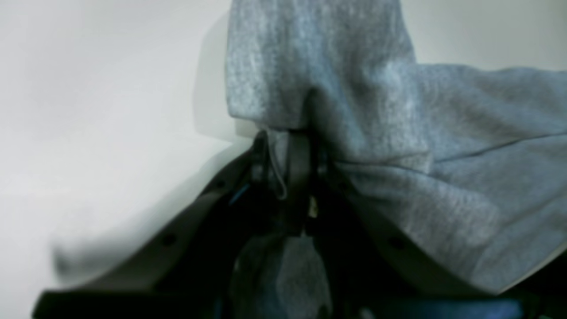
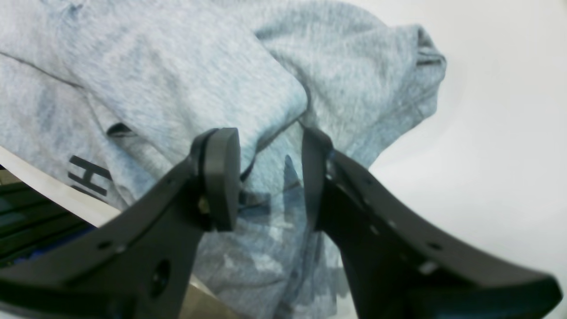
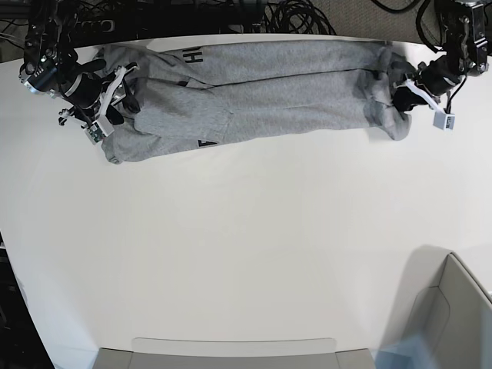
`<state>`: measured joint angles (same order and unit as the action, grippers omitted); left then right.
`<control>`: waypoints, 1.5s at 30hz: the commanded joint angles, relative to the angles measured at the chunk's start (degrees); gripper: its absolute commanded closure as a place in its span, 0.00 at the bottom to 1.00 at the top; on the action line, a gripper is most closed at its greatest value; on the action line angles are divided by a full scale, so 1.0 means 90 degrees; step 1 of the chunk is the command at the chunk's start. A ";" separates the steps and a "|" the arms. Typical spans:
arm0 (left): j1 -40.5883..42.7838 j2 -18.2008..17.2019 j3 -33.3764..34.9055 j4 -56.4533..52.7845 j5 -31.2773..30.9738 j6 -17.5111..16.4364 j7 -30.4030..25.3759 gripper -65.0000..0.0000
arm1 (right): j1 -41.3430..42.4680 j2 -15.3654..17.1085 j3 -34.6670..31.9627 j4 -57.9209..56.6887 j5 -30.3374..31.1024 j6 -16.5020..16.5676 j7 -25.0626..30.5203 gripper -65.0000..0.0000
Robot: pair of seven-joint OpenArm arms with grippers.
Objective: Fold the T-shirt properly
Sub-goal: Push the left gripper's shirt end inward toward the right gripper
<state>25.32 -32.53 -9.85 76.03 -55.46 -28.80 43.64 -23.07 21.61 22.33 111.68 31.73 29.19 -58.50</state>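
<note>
Pinching one end of the T-shirt (image 3: 254,92), the left hand (image 1: 297,146) could lose its thin fold — while the right hand (image 2: 270,177) stands apart, cloth between.

Overhead base view; close wrist views

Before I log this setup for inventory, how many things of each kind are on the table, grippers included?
T-shirt: 1
Grippers: 2, the left gripper and the right gripper
White table: 1
Total: 4
</note>
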 commanded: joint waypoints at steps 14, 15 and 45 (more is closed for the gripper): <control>-0.0630 -0.0180 -0.3336 -0.0726 0.0971 -0.0566 0.0978 1.00 | 0.0097 0.0036 0.0044 0.0109 0.0084 0.0024 0.0126 0.63; -0.0630 -0.0219 -0.3336 -0.0707 0.0951 -0.0615 0.0978 1.00 | 0.0097 0.0036 0.0044 0.0109 0.0084 0.0024 0.0126 0.63; -0.0171 0.2291 -0.2007 0.4480 0.0932 -0.0244 0.3127 1.00 | 0.0097 -0.0139 0.0035 0.0109 0.0084 0.0024 0.0126 0.63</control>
<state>23.81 -11.49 -27.64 115.26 -45.71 -30.48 72.84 -22.41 19.64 22.26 111.70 31.53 29.19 -58.52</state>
